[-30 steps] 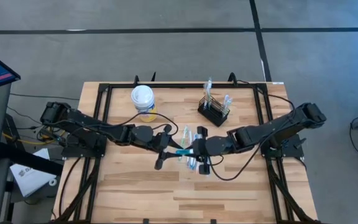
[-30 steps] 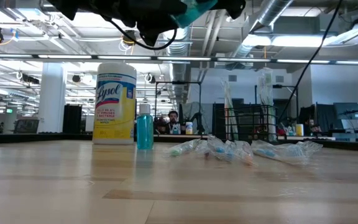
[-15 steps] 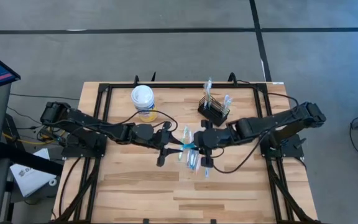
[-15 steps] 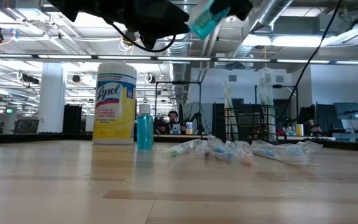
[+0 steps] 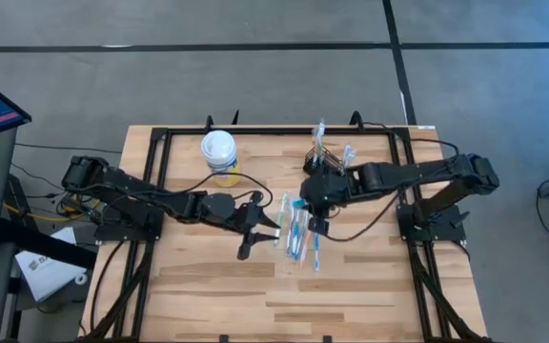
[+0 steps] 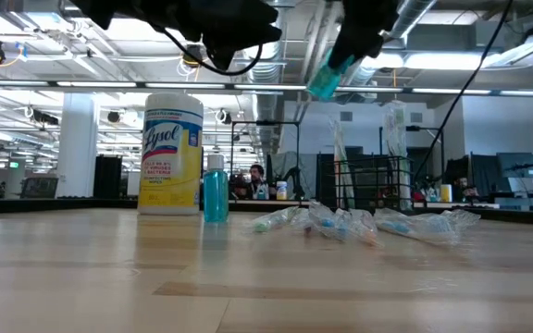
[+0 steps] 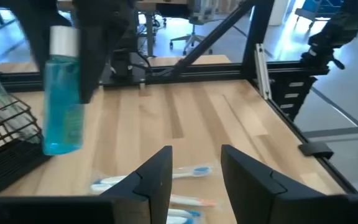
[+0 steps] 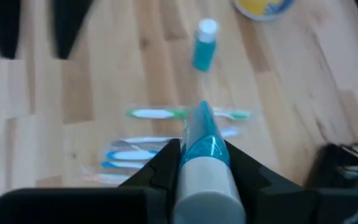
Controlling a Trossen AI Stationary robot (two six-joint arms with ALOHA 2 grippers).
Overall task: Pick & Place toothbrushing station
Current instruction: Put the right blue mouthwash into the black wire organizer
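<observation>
The toothbrushing station point(image 5: 330, 170), a black wire-mesh caddy with wrapped brushes standing in it, rests on the table at the far right and shows at an edge of both wrist views point(image 7: 5, 146) point(image 8: 347, 168). My right gripper point(image 5: 310, 204) hangs just in front of it, shut on a teal bottle point(image 6: 326, 78) with a white cap point(image 7: 63, 41). My left gripper point(image 7: 194, 177) stands open above the table's middle point(image 5: 254, 232), nothing between its fingers. Several wrapped toothbrushes point(image 5: 295, 235) lie flat on the wood between the two grippers. My right gripper pinches the teal bottle's body just below the white cap point(image 8: 194, 155) between its two fingers point(image 8: 166, 163). The fingers slant down from the table's right side and lie along the bottle. The bottle's base sticks out beyond them, tilted down, clear of the table.
A white-lidded yellow canister point(image 5: 219, 152) stands at the far left, with a second teal bottle point(image 6: 215, 190) upright beside it. A black frame point(image 5: 165, 143) runs along the table's edges. Bare wood point(image 5: 284, 295) lies toward the near edge.
My right gripper has carried the teal bottle toward the table's far edge and the caddy and has tipped downward. The bottle, level a second ago, now slants with its base down. My left gripper has kept still.
</observation>
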